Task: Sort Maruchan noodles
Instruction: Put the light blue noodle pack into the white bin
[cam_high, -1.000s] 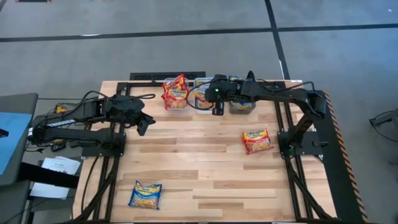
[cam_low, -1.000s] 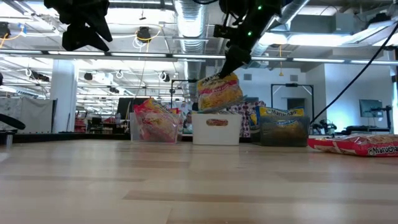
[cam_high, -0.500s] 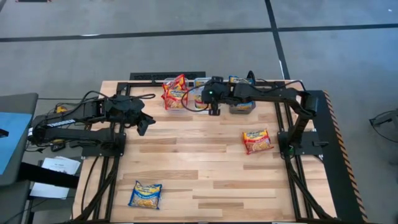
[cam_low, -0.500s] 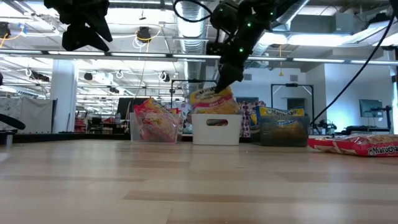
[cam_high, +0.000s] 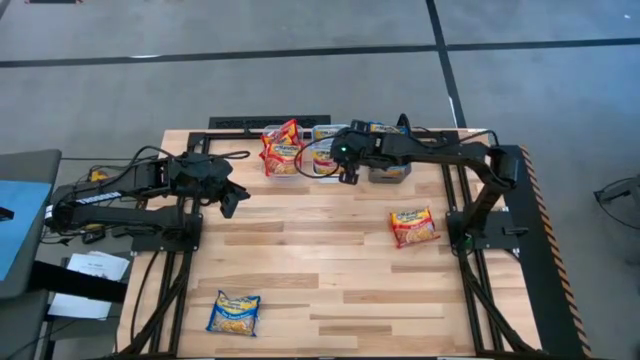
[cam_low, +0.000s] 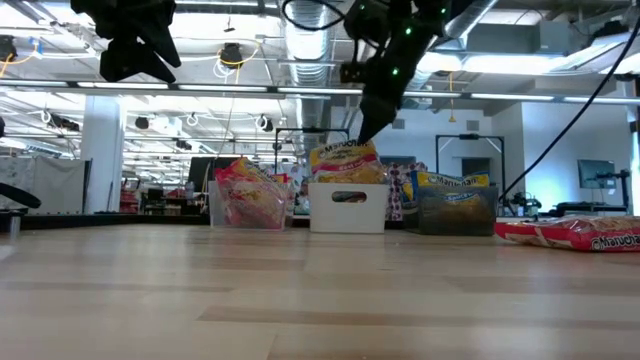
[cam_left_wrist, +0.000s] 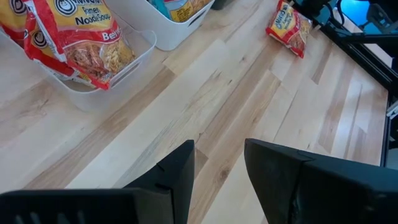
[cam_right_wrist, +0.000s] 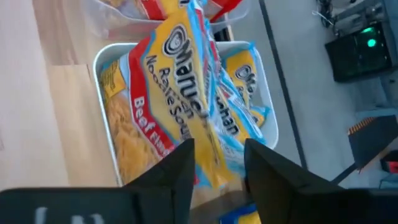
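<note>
1. The right gripper is up above the white bin at the far side of the table
2. Its two fingers are apart, and they are not holding anything
3. A light blue and red noodle packet sits on top of the white bin, just under those fingers
4. That packet leans on other packets in the same bin and sticks up over the rim
5. The left gripper hangs in the air over the left part of the table, well away from the bins
6. Its fingers are a little apart with nothing between them
7. A clear bin stands just left of the white bin, and red packets stick up out of it
8. A dark bin stands just right of the white bin, with blue and yellow packets in it
9. One red packet lies flat on the table on the right side, away from the bins
10. One blue and yellow packet lies flat near the front left corner of the table
11. The three bins stand in a row, side by side, along the far edge of the table
</note>
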